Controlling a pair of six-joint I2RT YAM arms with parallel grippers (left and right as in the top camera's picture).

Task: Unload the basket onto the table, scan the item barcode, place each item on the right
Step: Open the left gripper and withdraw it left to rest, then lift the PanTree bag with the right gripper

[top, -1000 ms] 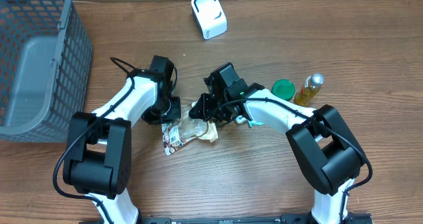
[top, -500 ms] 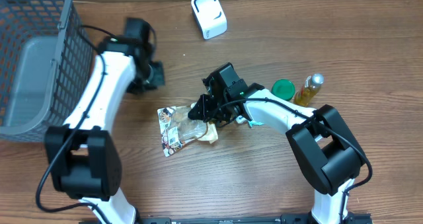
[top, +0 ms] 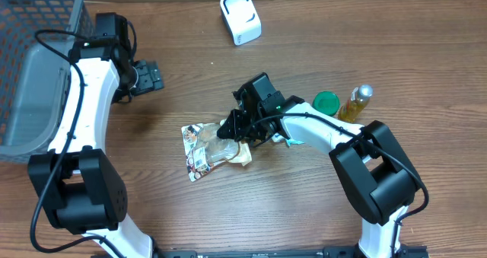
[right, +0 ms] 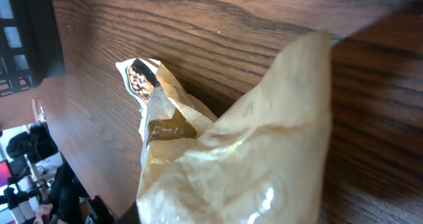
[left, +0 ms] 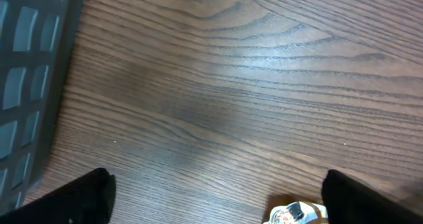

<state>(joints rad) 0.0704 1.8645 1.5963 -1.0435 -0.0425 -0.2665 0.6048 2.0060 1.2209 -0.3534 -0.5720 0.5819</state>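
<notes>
Right gripper [top: 228,129] pinching clear end of snack packet [top: 204,153], jaws narrow. Packet lying mid-table [top: 304,212], printed end pointing away from gripper, gripped end lifting slightly, probably so label can be turned. Left gripper [top: 146,77] hovering wide, empty, beside grey basket [top: 46,30], well apart from packet, leaving right arm room. White scanner [top: 240,17] standing at far edge, well apart, so packet needing carrying there.

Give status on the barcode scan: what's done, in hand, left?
Done: the right gripper is shut on one end of the snack bag lying on the table. In hand: nothing else; the left gripper hangs open and empty beside the basket. Left: the bag sits well short of the white scanner, so lifting it and showing its barcode are not yet done.
</notes>
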